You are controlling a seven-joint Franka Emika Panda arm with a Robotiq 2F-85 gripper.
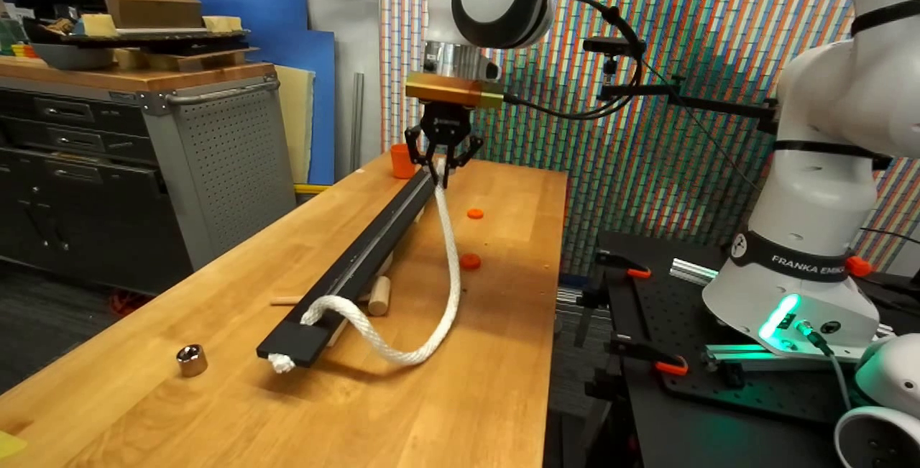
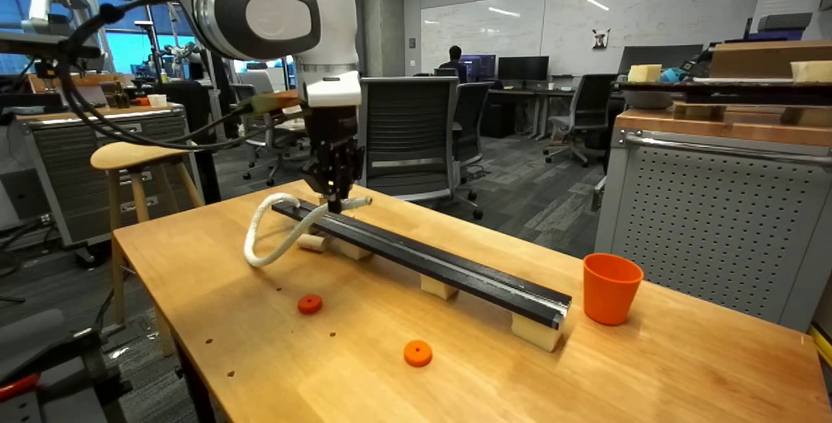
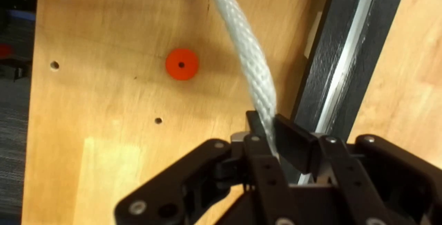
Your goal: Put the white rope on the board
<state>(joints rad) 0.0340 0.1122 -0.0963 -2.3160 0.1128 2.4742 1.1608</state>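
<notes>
white rope (image 1: 454,285), meeting the top of the board (image 1: 388,227) close to its near end, then bowing off to the right and up into the hand (image 1: 441,176). from left to right in an exterior view: small metallic cylinder (image 1: 192,360), off by itself on the wooden surface (image 1: 467,410). next, thin wooden stick (image 1: 286,300) at the board's left edge. then the long black board, raised on pale blocks (image 2: 537,332), with a white tuft (image 1: 281,363) at its near tip; no telling about any join to the rope. just right, short dowel (image 1: 379,296). farther back, orange cup (image 1: 402,162) beside the board's far end. next, hand closed on the rope near its free end, spread only by its thickness. then the rope's low bend, hard to judge as touching the surface or hanging. rightmost, two separate orange discs (image 1: 470,262)
</notes>
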